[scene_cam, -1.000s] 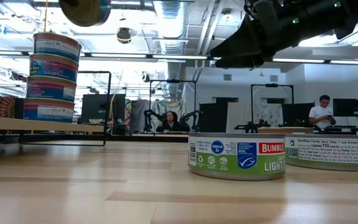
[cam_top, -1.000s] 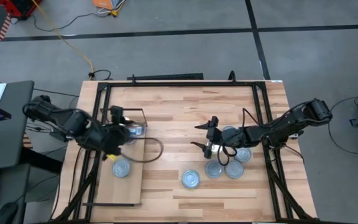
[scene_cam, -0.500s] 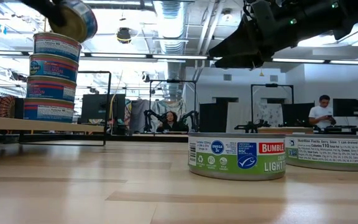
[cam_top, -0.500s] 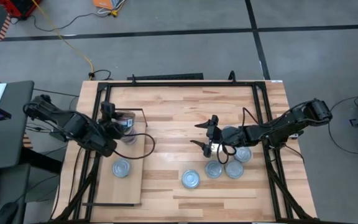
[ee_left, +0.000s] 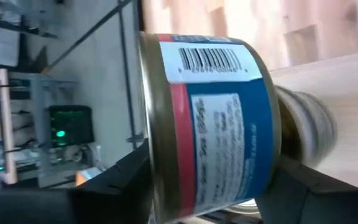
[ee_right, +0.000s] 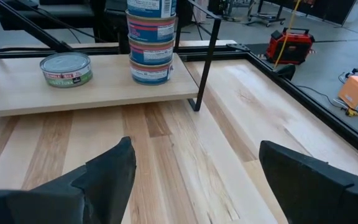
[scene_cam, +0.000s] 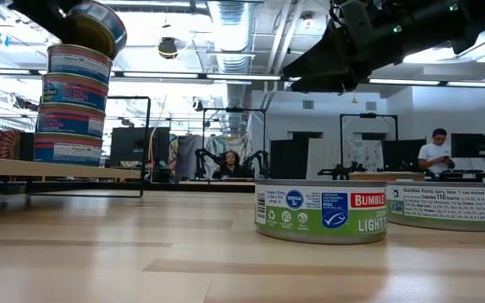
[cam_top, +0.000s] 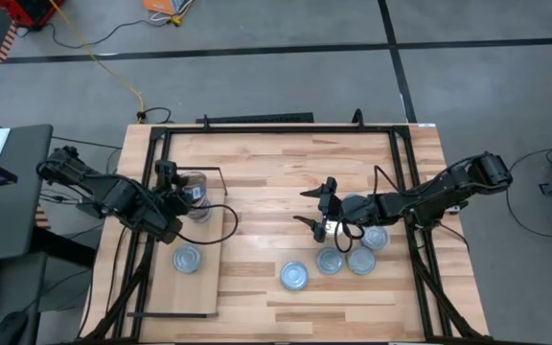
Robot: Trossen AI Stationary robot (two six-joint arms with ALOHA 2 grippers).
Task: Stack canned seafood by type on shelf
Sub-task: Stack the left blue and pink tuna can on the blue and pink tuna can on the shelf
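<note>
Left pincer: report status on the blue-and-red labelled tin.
Left pincer holds blue-and-red labelled round metal tin, tilted over the tin stack. Right pincer open, empty, mid-table. Nothing blocking.

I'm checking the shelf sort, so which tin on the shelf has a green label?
The lone tin lying flat on the shelf, apart from the stack; the stacked tins have blue and red labels.

a person (scene_cam: pixel 437 153) stands in the room behind; a red toolbox (ee_right: pixel 289 43) sits on the floor.
</note>
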